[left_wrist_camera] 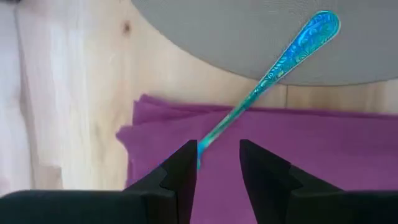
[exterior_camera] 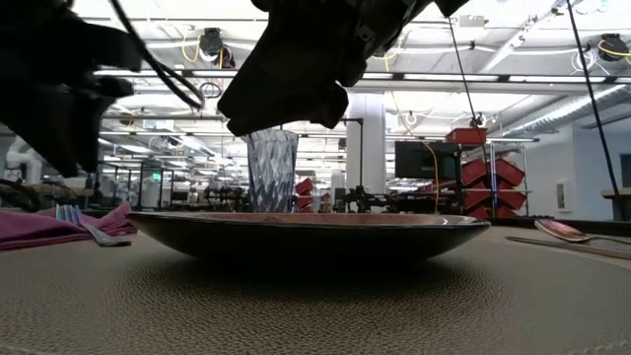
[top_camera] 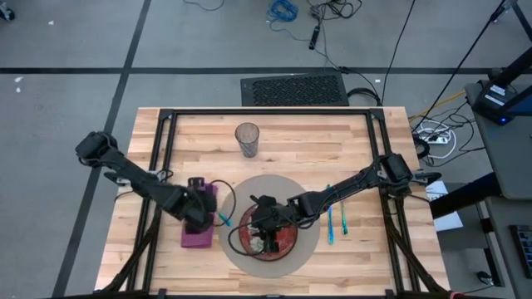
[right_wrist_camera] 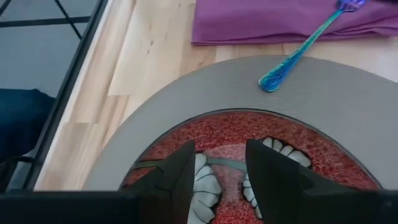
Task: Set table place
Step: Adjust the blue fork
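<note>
Over the purple napkin [left_wrist_camera: 298, 162] sits your left hand [left_wrist_camera: 217, 163], its two dark fingers parted a little with empty cloth showing in the gap. One blue utensil [left_wrist_camera: 273, 71] runs from just beside one of those fingers, across the napkin's edge and a strip of bare wood, so that its patterned handle end lies on the grey-tan mat [left_wrist_camera: 249, 31]. Whether that finger actually touches the utensil's near end you probably cannot settle from the wrist view; nothing is pinched between the pads.

Your right hand [right_wrist_camera: 219, 163] hovers above the red patterned plate [right_wrist_camera: 236, 127], fingers likewise held slightly apart and gripping nothing. The plate sits on the mat, and past its rim you see the same blue utensil lying with its handle on the mat and its other end on the napkin.

From above, the mat lies near the counter's [top_camera: 199, 133] front middle, with the plate at about its centre. The napkin lies just left of the mat. Two more blue utensils [top_camera: 337, 220] lie side by side right of the mat. The clear glass [top_camera: 247, 139] stands upright behind the mat, well apart from both hands.
</note>
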